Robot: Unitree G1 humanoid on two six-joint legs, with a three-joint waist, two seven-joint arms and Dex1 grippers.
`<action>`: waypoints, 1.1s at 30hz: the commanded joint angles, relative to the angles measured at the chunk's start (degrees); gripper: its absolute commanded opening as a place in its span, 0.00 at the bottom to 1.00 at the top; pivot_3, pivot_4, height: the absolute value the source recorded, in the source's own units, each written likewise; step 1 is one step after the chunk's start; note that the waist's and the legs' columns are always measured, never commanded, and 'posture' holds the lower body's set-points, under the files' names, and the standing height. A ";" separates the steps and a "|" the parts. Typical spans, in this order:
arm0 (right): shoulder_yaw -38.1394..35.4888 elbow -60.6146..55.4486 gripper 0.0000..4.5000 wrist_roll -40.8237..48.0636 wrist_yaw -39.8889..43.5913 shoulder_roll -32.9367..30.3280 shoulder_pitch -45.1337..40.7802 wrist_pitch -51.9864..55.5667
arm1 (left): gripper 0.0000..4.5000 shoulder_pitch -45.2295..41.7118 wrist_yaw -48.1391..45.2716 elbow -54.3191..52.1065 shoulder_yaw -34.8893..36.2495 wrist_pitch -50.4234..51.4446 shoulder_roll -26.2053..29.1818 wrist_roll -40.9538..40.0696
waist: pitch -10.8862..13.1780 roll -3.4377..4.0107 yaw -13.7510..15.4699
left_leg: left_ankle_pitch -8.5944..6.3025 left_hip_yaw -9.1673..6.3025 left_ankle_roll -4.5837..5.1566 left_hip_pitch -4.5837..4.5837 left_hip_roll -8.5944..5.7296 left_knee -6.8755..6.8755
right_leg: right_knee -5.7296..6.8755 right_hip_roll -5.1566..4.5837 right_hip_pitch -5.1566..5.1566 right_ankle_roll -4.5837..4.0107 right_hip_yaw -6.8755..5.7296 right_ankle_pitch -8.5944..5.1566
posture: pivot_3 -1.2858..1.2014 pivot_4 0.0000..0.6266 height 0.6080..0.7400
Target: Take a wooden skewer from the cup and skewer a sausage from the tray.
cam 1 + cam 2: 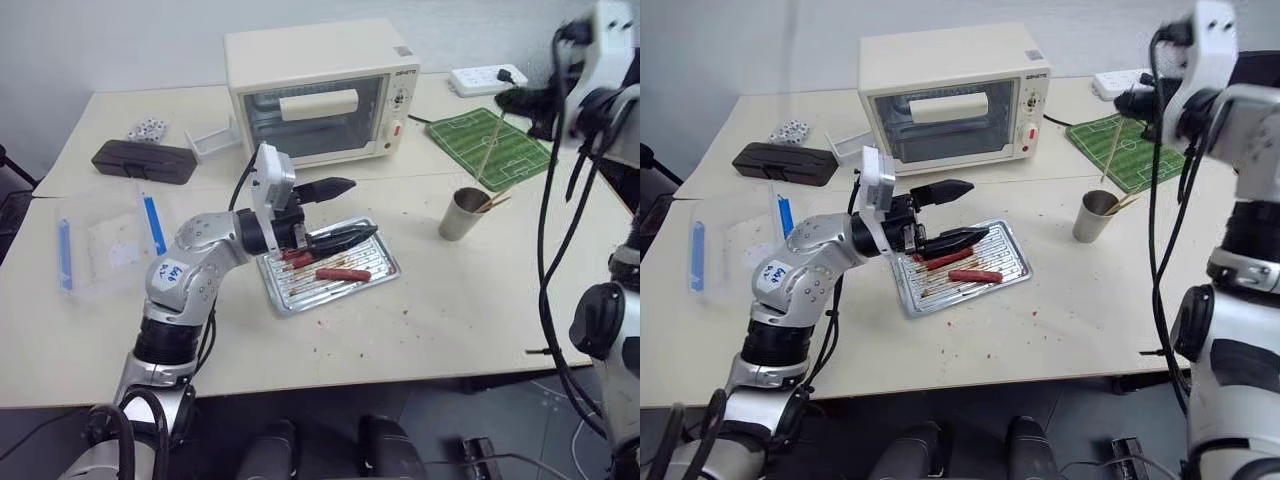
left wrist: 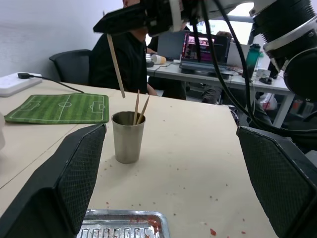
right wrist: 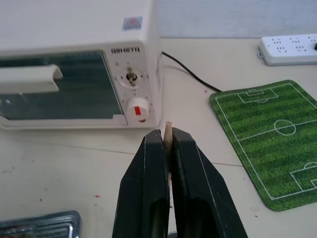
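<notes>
While the right hand [image 3: 168, 141] pinches the wooden skewer [image 2: 116, 62], the left hand [image 1: 955, 215] gapes over the tray [image 1: 1015, 262].

Toaster oven [image 3: 79, 69]: brand lettering on the control panel above the upper knob, dark capitals, reads roughly "GSHETA"; first letters uncertain. A small square sticker [image 3: 131, 23] sits on the oven's top edge, blue and red, its print too small to read. Left arm: white label [image 1: 172, 274] on the forearm with blue handwritten marks, not legible. Laptop screen [image 2: 207, 47] behind the table shows a lit display, nothing readable.
</notes>
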 commanded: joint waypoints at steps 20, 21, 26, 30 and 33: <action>-39.29 -19.95 0.01 29.01 -42.69 46.54 -3.92 18.06 | 1.00 3.78 15.67 -5.31 1.54 -12.05 -6.36 9.09 | -0.01 0.00 -0.33 | 0.23 0.40 -0.06 -0.16 -0.11 -0.16 | 0.81 -0.03 -0.75 -0.02 0.53 0.01 | 0.52 0.24 1.00; -39.16 -19.84 0.01 31.42 -44.31 46.81 -3.53 18.06 | 1.00 3.99 15.61 -4.98 1.80 -12.37 -6.16 9.18 | -0.02 -0.01 -0.33 | 0.24 0.40 -0.04 -0.16 -0.11 -0.16 | 0.81 -0.03 -0.75 -0.02 0.54 0.01 | 0.52 0.24 1.00; -35.86 -19.57 0.01 46.82 -51.36 46.85 -0.14 18.06 | 1.00 4.96 14.43 -4.84 2.74 -12.36 -5.45 8.11 | -0.02 -0.02 -0.59 | 0.24 0.44 -0.03 -0.14 -0.12 -0.19 | 0.82 -0.02 -0.76 -0.02 0.62 0.01 | 0.52 0.24 1.00; -34.50 -17.87 0.01 56.37 -59.34 46.48 1.23 17.25 | 1.00 5.21 13.45 -4.53 2.63 -13.14 -5.28 8.19 | -0.02 -0.02 -1.17 | 0.25 0.46 -0.02 -0.14 -0.10 -0.22 | 0.83 -0.02 -0.77 -0.02 0.63 0.01 | 0.52 0.24 1.00; -28.71 -16.69 0.00 67.68 -67.50 44.76 4.36 10.66 | 0.91 5.40 13.63 -4.22 2.82 -13.57 -5.89 7.92 | -0.04 -0.05 -1.65 | 0.25 0.46 -0.01 -0.13 -0.10 -0.23 | 0.83 -0.02 -0.76 -0.01 0.65 0.01 | 0.52 0.24 1.00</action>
